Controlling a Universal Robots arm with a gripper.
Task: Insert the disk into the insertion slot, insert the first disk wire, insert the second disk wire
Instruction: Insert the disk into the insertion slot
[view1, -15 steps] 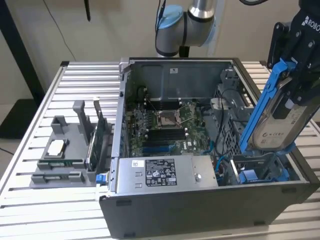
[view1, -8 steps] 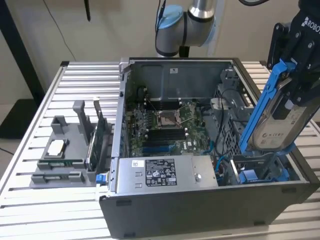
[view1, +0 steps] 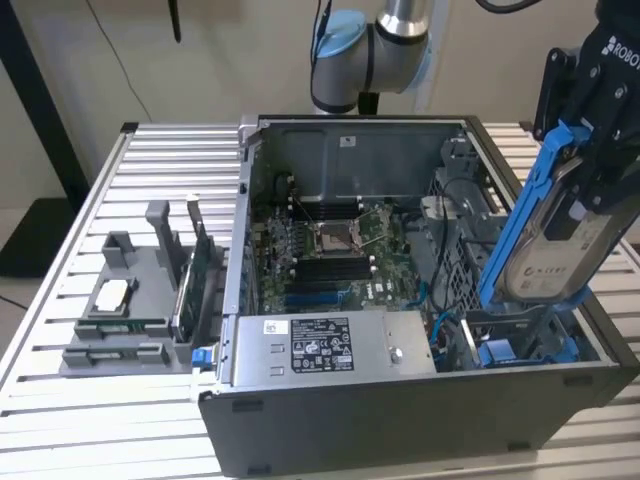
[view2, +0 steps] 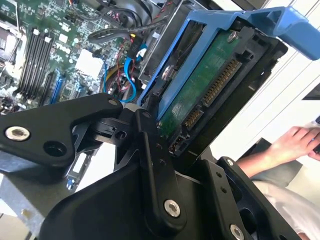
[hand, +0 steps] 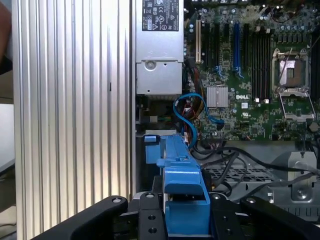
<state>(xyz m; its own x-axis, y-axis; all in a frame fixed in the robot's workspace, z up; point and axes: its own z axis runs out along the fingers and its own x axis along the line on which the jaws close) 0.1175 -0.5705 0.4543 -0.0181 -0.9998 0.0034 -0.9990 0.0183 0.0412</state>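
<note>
A: Exterior view first. What is the gripper (view1: 590, 150) doing?

B: It hangs from the arm (view1: 370, 40) over the corner of the case (view1: 400, 420) at the exterior view's right. Its fingers are clamped on the upper end of the disk (view1: 560, 250).

A: How does the disk sit?

B: It is tilted with its label showing, and its blue frame (view1: 525, 215) slopes down toward the slot (view1: 525, 348). The lower end is just above the slot's blue rails, but I cannot tell whether it touches them. The disk is not seated in the slot.

A: And around it?

B: The motherboard (view1: 330, 250) lies on the case's floor. The power supply (view1: 320, 345) runs along the near wall, beside the slot. A grey tray (view1: 125, 300) of parts stands on the table (view1: 80, 420), on the exterior view's left of the case.

A: Now the second wrist view.

B: The green circuit-board side of the disk (view2: 200, 85) and its connectors face the camera, and the frame (view2: 240, 20) wraps the far end. Black fingers (view2: 150, 150) press against the disk's edge. A blue cable (view2: 131, 75) curls over the motherboard (view2: 45, 50) beyond. A person's hand (view2: 297, 142) shows past the disk.

A: And the first wrist view?

B: It looks along the disk (hand: 175, 160). The frame's end sits between two black fingers (hand: 150, 220), which are closed against it on each side. Past it are the power supply (hand: 159, 75), the cable (hand: 190, 107) and the motherboard (hand: 250, 75). The table's slats (hand: 75, 100) run alongside the case.
</note>
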